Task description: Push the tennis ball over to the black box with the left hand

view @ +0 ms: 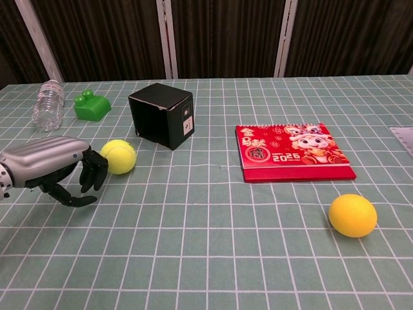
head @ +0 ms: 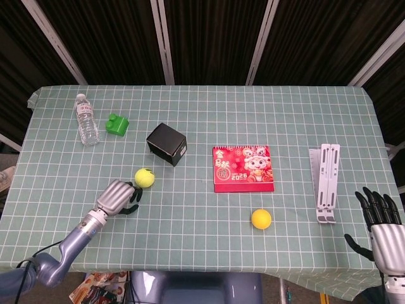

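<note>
Chest view's right edge cuts off the white stand (view: 404, 137).

Tennis ball (head: 144, 178) before box (head: 166, 144), calendar (head: 243, 168) right, bottle (head: 87, 119) far left

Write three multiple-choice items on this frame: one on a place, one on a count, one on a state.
1. What lies nearest the left hand?
A. tennis ball
B. calendar
C. bottle

2. How many balls are on the table?
A. one
B. two
C. four

3. How is the right hand?
A. gripping the stand
B. open, holding nothing
C. pressing the calendar

Answers:
1 A, the tennis ball sits at its fingertips.
2 B, the tennis ball and an orange ball.
3 B, its fingers are spread, clear of the stand.
</note>
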Robot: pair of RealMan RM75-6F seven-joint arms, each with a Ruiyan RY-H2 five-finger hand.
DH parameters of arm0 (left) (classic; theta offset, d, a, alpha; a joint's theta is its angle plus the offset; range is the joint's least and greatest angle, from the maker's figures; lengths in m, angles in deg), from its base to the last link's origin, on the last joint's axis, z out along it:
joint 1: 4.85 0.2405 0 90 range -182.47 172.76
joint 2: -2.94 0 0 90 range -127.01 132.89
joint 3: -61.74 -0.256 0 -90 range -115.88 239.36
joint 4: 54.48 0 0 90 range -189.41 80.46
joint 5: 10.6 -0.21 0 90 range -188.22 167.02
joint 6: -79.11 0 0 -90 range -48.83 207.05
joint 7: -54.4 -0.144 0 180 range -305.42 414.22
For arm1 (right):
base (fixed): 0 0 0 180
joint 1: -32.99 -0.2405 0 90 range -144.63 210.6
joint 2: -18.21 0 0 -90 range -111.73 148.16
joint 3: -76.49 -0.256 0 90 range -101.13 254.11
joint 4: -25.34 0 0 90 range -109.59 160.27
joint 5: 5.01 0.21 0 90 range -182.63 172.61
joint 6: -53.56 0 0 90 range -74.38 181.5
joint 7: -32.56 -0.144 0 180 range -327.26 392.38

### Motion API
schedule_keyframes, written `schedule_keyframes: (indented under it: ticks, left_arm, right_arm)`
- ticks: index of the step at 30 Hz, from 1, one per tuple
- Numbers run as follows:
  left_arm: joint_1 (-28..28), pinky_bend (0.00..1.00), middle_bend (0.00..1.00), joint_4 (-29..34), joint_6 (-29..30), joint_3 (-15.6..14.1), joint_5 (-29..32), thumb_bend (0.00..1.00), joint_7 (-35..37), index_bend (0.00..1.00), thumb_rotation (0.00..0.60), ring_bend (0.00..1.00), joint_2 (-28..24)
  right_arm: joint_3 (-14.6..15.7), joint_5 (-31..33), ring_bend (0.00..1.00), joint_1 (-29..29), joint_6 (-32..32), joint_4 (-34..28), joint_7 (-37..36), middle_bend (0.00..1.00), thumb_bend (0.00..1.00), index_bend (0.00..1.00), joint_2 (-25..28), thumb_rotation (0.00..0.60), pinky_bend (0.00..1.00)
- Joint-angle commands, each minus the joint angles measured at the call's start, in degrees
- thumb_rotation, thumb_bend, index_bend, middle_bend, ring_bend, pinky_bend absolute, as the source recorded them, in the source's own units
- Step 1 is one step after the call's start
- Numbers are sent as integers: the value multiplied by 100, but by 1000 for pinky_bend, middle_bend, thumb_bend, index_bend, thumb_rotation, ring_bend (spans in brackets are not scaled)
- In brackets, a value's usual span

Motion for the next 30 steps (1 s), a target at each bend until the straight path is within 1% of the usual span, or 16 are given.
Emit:
schedule_keyframes:
  ticks: [1, 6, 11, 12, 14, 17, 23, 27, 30]
  left_arm:
    - [-57, 735, 632, -50, -88, 61, 126, 279, -29, 565, 600, 510, 39]
    - [-114, 733, 631, -169, -206, 136, 329, 280, -105, 563, 600, 509, 69]
    - [-207, 693, 623, -437, -355, 273, 569, 279, -102, 533, 600, 504, 197]
    - [-230, 684, 621, -510, -387, 315, 640, 280, -113, 526, 600, 503, 239]
    - [-263, 627, 613, -597, -403, 370, 711, 279, -93, 513, 600, 497, 297]
    - [-293, 572, 597, -708, -356, 371, 694, 279, -27, 507, 600, 481, 374]
    - [-396, 549, 567, -926, -266, 334, 577, 280, 57, 506, 600, 450, 536]
    - [-478, 538, 547, -994, -223, 327, 521, 281, -14, 505, 600, 423, 590]
    - [-527, 503, 519, -1070, -178, 340, 499, 282, -71, 486, 600, 391, 641]
  right_arm:
    - [-5, -1, 0, 6, -15, 5, -8, 0, 240, 0, 5, 600, 0]
    - [-6, -14, 0, 23, -52, 15, -46, 0, 240, 0, 14, 600, 0]
    - [2, -29, 0, 33, -64, 12, -74, 0, 240, 0, 26, 600, 0]
    - [4, -28, 0, 35, -63, 11, -79, 0, 240, 0, 30, 600, 0]
    - [0, -29, 0, 32, -64, 10, -103, 0, 239, 0, 35, 600, 0]
    - [0, -40, 0, 34, -71, 22, -114, 0, 240, 0, 33, 600, 0]
    - [10, -89, 0, 47, -110, 21, -93, 0, 240, 0, 27, 600, 0]
    - [16, -98, 0, 52, -112, 15, -96, 0, 240, 0, 30, 600, 0]
    - [33, -132, 0, 50, -106, 8, -95, 0, 240, 0, 31, 600, 0]
